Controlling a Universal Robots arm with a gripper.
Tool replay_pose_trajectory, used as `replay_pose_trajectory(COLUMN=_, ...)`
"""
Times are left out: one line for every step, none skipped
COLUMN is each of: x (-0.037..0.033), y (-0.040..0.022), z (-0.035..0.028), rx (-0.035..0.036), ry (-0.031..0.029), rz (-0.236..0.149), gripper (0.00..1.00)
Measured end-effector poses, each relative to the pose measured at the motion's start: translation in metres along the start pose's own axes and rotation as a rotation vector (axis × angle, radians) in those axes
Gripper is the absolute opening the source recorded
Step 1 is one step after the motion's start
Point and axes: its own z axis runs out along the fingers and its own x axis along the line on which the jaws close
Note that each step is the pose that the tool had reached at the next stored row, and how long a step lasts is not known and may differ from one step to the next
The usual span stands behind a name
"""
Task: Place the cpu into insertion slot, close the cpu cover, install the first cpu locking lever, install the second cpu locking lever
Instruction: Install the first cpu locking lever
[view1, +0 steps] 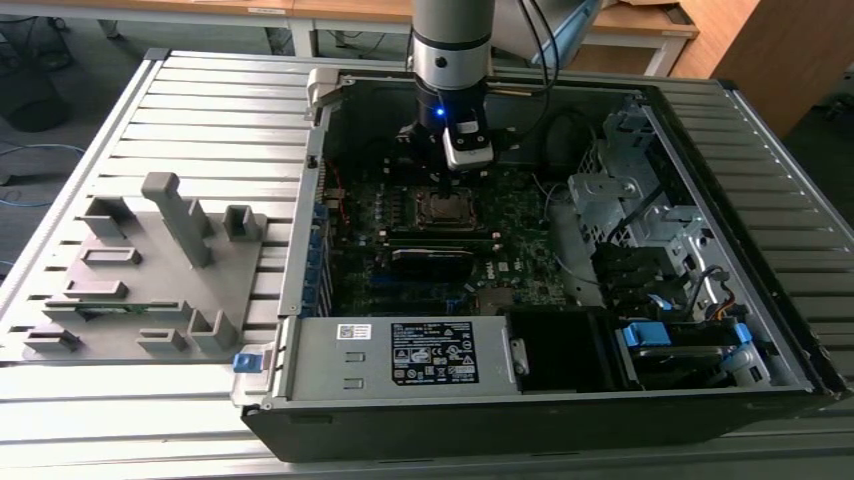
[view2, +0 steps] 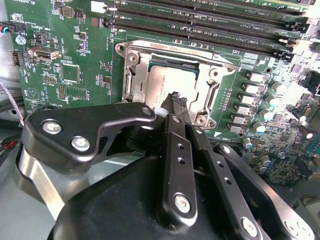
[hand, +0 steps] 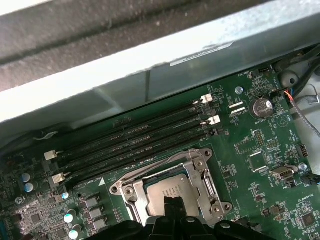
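Silvery-grey metal marks the cpu (view2: 172, 82), which lies flat in the insertion slot (view1: 445, 208), framed by the cpu cover (view2: 131, 62) lying down around it; whether the locking levers are latched I cannot tell. In the exterior view, from nine o'clock to three: a grey fixture tray (view1: 134, 280) sits on the bench (view1: 200, 90), close beside the open computer case (view1: 747, 110); the tool (view1: 450, 182) hangs straight over the slot at the scene's centre. In the second wrist view the tool (view2: 175, 100) is clenched, its fingertips drawn together with nothing between them, tips poised at the chip's near edge; touching or just above, I cannot tell. Long black memory slots (hand: 135, 137) run parallel just beyond the cover; green board lies open on the other sides.
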Motion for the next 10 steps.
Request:
replay_pose_trajectory(x=0.0, y=0.0, z=0.0, rx=0.0001, ry=0.0, rz=0.0, gripper=0.11)
replay_pose_trajectory(x=-0.0002, y=0.0001, z=0.0001, rx=0.0006, ry=0.0015, rz=0.0, gripper=0.11)
replay_pose_trajectory(x=-0.0004, y=0.0002, z=0.0003, rx=0.0024, ry=0.0066, rz=0.0, gripper=0.11)
replay_pose_trajectory(x=-0.0006, y=0.0003, z=0.0005, rx=0.0054, ry=0.0141, rz=0.0, gripper=0.11)
replay_pose_trajectory(x=-0.0007, y=0.0003, z=0.0005, rx=0.0076, ry=0.019, rz=0.0, gripper=0.11)
replay_pose_trajectory(x=-0.0007, y=0.0003, z=0.0005, rx=0.0077, ry=0.0193, rz=0.0, gripper=0.11)
replay_pose_trajectory(x=-0.0007, y=0.0002, z=0.0005, rx=0.0079, ry=0.0197, rz=0.0, gripper=0.11)
replay_pose_trajectory(x=-0.0007, y=0.0003, z=0.0005, rx=0.008, ry=0.0201, rz=0.0, gripper=0.11)
replay_pose_trajectory(x=-0.0007, y=0.0003, z=0.0005, rx=0.0079, ry=0.0202, rz=0.0, gripper=0.11)
replay_pose_trajectory(x=-0.0007, y=0.0003, z=0.0006, rx=0.0077, ry=0.0202, rz=-0.001, gripper=0.11)
